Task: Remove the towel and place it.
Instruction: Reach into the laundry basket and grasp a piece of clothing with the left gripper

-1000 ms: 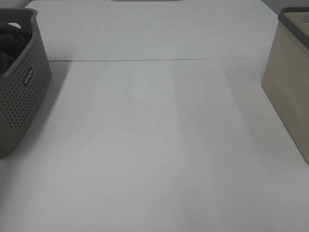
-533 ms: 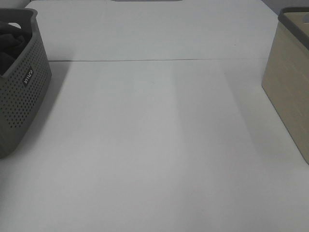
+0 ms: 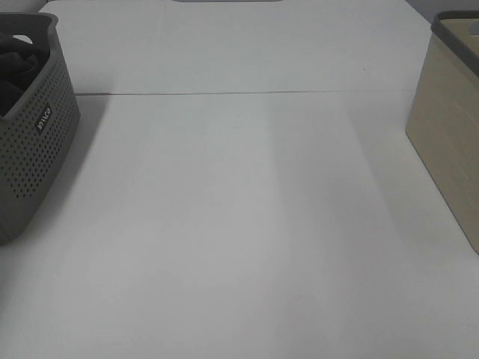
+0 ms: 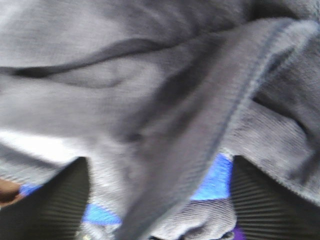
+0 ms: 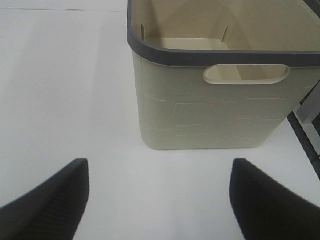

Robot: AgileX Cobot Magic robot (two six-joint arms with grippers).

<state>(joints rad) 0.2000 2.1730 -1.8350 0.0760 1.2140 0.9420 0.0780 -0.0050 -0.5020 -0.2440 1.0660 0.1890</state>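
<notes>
The dark charcoal towel (image 4: 165,100) fills the left wrist view in crumpled folds, with a hemmed edge running across it. My left gripper (image 4: 160,210) is open right over it, its ribbed fingers (image 4: 45,205) spread on either side of a towel fold. In the exterior view the towel (image 3: 13,63) shows as dark cloth inside the grey perforated basket (image 3: 37,149) at the far left. My right gripper (image 5: 160,200) is open and empty above the table in front of the beige basket (image 5: 215,115). Neither gripper shows in the exterior view.
A blue cloth (image 4: 212,180) peeks out under the towel. The beige basket (image 3: 449,142) with a dark grey rim stands at the right edge and is empty inside. The white table (image 3: 239,209) lies between the two baskets, with a seam line across its back.
The dark cloth in the grey basket has shifted slightly. Nothing else has visibly moved.
</notes>
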